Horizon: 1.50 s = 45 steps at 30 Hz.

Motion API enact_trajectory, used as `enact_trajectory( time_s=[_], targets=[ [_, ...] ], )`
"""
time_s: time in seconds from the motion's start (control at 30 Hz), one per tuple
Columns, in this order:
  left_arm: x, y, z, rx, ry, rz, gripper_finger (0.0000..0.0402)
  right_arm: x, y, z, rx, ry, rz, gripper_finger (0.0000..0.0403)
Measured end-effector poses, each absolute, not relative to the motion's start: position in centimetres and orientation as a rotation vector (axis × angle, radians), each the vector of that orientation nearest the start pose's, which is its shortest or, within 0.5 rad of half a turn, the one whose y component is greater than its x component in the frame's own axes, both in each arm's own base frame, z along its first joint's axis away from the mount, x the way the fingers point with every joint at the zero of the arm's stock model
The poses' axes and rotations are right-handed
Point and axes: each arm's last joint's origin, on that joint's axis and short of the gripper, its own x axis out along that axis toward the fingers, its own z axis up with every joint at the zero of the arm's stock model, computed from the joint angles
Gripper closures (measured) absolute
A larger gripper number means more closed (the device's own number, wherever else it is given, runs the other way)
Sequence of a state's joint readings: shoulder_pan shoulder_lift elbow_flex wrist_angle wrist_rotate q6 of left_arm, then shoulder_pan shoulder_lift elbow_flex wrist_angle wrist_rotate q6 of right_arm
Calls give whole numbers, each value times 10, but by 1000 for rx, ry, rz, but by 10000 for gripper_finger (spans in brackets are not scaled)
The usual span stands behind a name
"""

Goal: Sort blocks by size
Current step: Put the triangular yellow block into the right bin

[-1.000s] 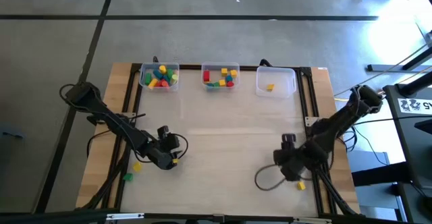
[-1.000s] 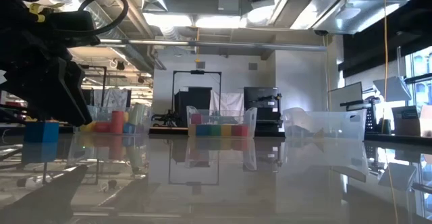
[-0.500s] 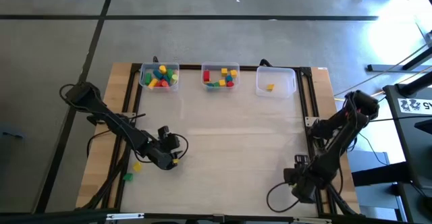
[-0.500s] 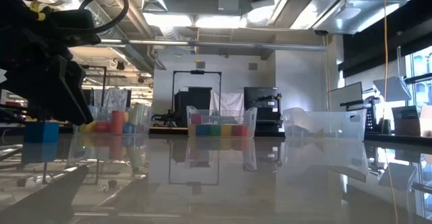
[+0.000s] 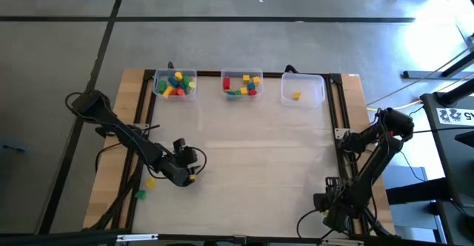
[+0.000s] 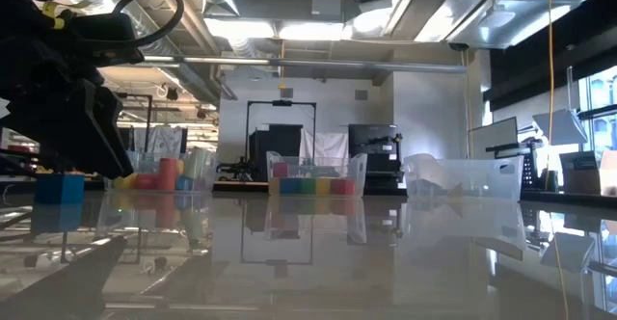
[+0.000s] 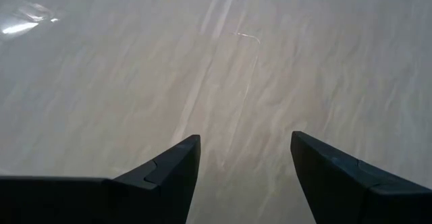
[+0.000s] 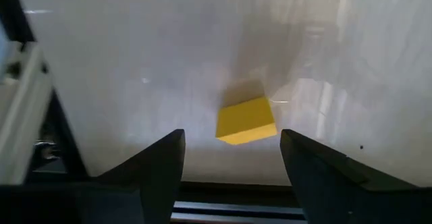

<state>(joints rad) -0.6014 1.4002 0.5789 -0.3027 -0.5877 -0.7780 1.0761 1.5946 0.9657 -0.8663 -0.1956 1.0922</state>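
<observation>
Nearest the front edge of the pale wooden bench, the right gripper hangs low at the right front corner, jaws released and empty, with a small yellow cube lying on the bench just ahead of them, apart from both fingers. The left gripper waits near the left front edge, jaws likewise released over bare bench. Just beside it toward the left edge lie a loose yellow block and a loose green block.

Along the bench's far edge stand three clear plastic rectangular bins. The left bin holds a heap of mixed coloured blocks, the middle bin a smaller scatter, and the right bin a single yellow block.

By my judgement most of the sorting is done; at least three loose blocks near the front remain to be binned.
</observation>
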Motion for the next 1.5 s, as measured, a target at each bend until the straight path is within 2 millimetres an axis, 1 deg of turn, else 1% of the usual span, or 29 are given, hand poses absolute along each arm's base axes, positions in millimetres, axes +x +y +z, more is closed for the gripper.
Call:
enact_trajectory(
  time_s=[0.17,0.27,0.53,0.73,0.83,1.0,1.07,1.17,1.27,1.33,1.4,1.5],
  targets=[
    [195,-114,142,-92,851,336,174,121,239,169,93,1709,95,155],
    [195,-114,142,-92,851,336,174,122,240,164,50,1709,113,155],
    [195,-114,142,-95,851,337,174,123,243,145,-66,1746,120,155],
    [195,-114,142,-93,851,336,174,124,243,142,-85,1761,133,158],
    [195,-114,142,-92,852,336,174,124,243,142,-88,1761,135,180],
    [195,-114,142,-92,851,336,174,124,243,142,-93,1763,132,246],
    [195,-114,142,-92,851,336,174,124,243,142,-94,1764,131,266],
    [195,-114,142,-92,851,336,174,125,242,142,-92,1763,128,266],
    [195,-114,142,-92,851,336,174,129,240,142,-75,1764,114,265],
    [195,-114,142,-92,851,336,174,135,236,142,-54,1768,96,255],
    [195,-114,142,-92,852,336,174,142,232,143,-43,1766,88,249],
    [195,-114,142,-92,851,336,174,157,226,145,-56,1736,118,254]
  ],
)
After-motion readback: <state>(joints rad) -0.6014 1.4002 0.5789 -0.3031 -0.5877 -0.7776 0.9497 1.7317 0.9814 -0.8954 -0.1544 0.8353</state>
